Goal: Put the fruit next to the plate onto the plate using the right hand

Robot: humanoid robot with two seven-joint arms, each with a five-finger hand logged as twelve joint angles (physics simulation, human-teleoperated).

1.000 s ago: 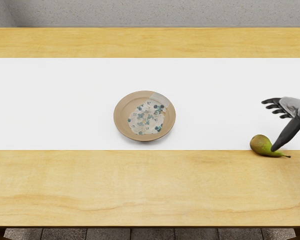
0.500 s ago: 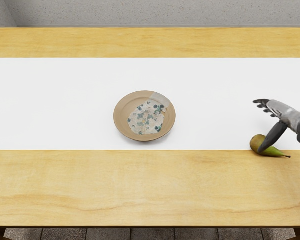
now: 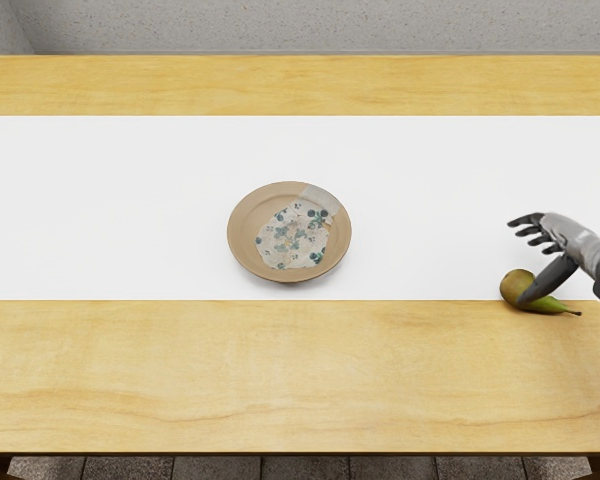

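A round brown plate with a pale flowered centre sits in the middle of the white runner. A green pear lies far to its right, at the runner's front edge, its stem pointing right. My right hand hovers just over the pear, arm entering from the right edge. Its fingers are spread above and behind the fruit, and the thumb reaches down across the pear's right side. Nothing is grasped. The left arm does not show.
A white runner covers the table's middle band, with bare wood in front and behind. A grey wall runs along the far edge.
The right hand has come down toward the pear, its fingers lower than before. The pear and plate have stayed put.
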